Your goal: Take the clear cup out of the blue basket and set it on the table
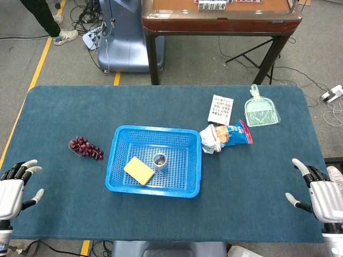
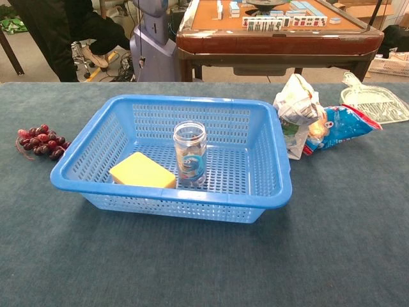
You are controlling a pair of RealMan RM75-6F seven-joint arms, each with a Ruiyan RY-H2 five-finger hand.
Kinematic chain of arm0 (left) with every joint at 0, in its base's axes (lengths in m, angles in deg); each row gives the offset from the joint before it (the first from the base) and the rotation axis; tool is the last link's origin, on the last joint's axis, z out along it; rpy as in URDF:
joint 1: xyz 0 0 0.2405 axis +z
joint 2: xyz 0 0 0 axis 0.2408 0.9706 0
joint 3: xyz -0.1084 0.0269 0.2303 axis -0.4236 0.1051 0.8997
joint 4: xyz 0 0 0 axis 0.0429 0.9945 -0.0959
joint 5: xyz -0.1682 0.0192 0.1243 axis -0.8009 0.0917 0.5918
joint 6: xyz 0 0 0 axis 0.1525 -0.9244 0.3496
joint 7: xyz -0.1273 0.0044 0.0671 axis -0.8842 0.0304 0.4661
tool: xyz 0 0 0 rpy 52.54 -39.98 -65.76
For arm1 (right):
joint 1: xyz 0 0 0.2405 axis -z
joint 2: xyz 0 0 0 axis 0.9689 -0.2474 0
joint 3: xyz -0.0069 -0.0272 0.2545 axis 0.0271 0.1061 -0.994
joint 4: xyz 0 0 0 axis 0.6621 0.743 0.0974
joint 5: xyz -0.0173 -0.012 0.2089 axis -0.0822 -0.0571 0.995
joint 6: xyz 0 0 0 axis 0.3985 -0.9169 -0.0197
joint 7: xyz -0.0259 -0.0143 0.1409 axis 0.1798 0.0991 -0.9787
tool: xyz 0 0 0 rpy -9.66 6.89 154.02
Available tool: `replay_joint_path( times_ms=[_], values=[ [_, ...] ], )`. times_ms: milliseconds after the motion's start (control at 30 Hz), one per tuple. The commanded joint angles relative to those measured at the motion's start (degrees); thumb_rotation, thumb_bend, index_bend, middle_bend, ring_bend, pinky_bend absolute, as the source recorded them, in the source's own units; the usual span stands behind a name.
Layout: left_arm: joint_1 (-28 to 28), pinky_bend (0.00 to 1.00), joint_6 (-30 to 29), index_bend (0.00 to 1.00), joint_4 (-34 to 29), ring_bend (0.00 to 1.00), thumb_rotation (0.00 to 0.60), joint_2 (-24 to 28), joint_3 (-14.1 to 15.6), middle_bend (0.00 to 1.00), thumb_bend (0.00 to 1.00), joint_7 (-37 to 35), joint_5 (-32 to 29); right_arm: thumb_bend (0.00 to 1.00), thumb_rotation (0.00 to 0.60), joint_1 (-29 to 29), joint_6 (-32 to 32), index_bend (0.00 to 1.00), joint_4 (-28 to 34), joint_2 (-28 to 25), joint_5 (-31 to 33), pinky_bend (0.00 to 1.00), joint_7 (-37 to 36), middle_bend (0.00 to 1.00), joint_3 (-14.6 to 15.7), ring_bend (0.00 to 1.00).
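Note:
The clear cup (image 1: 160, 161) (image 2: 190, 153) stands upright inside the blue basket (image 1: 119, 160) (image 2: 275, 185), near its middle, beside a yellow sponge (image 1: 139, 171) (image 2: 142, 171). My left hand (image 1: 15, 187) hovers over the table's left front edge, fingers spread, holding nothing, far from the basket. At the right front edge my right hand (image 1: 317, 193) is likewise spread and empty. Neither hand shows in the chest view.
A bunch of dark grapes (image 1: 84, 148) (image 2: 41, 141) lies left of the basket. Snack bags (image 1: 228, 136) (image 2: 313, 118) lie right of it, with a printed card (image 1: 220, 108) and a green dustpan (image 1: 261, 111) further back. A wooden table (image 1: 220, 19) stands beyond.

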Motion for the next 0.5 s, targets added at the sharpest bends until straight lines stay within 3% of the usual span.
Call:
replay_joint_path(
  times_ms=[33,500],
  values=[
    [-0.03,0.24,0.09,0.38,0.01,0.17,0.6,-0.05,0.02,0.21,0.27,0.0,0.01,0.15,0.6,0.08,-0.01,0.14,-0.01,0.0,0.09,0.35,-0.03,0.27,0.06,0.22],
    [0.22,0.24,-0.35,0.38,-0.19,0.17,0.6,0.22,0.19,0.21,0.27,-0.22,0.66,0.15,0.6,-1.2,0.28,0.14,0.39,-0.25,-3.0,0.35,-0.75,0.28,-0.32,0.22]
  ],
)
